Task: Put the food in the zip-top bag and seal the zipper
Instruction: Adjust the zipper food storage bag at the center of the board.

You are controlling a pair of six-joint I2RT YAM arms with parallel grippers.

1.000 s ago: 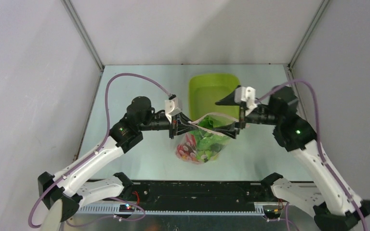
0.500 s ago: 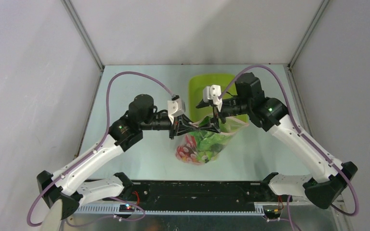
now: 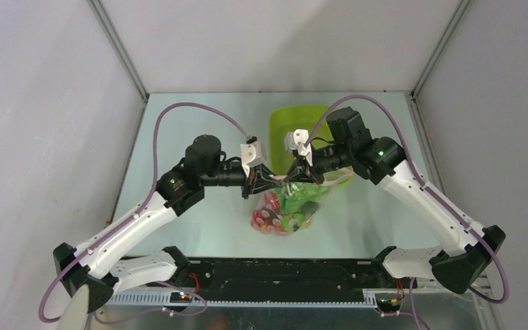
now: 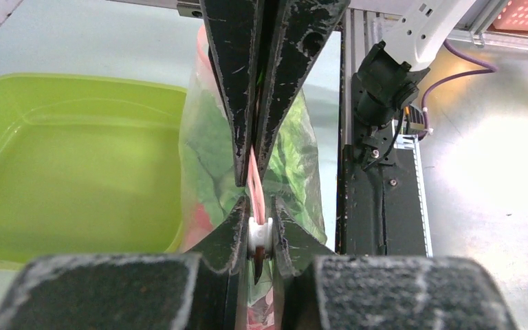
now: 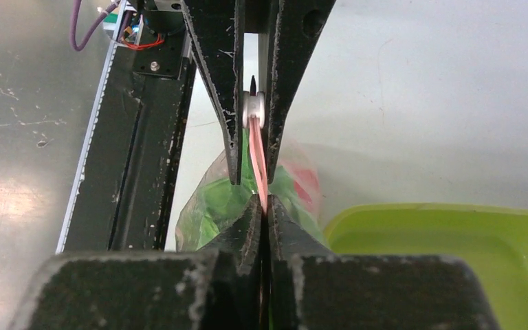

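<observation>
Above the desk [image 3: 192, 124], beside the tray [image 3: 285, 127], your left end effector [image 3: 265, 180] and right end effector [image 3: 297, 173] each pinch the zipper [image 5: 258, 148], close together. The bag [image 3: 285, 214] hangs there, likely floppy and slippery, with food [image 3: 299, 199] inside. Hold only that stiffer strip.

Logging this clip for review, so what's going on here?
Both arms hold the zip-top bag by its pink zipper. The left gripper pinches a small white piece on it; the right gripper is clamped on the strip right beside it. The food is inside the bag, near the green tray. Whether the mouth is fully sealed is unclear.
</observation>
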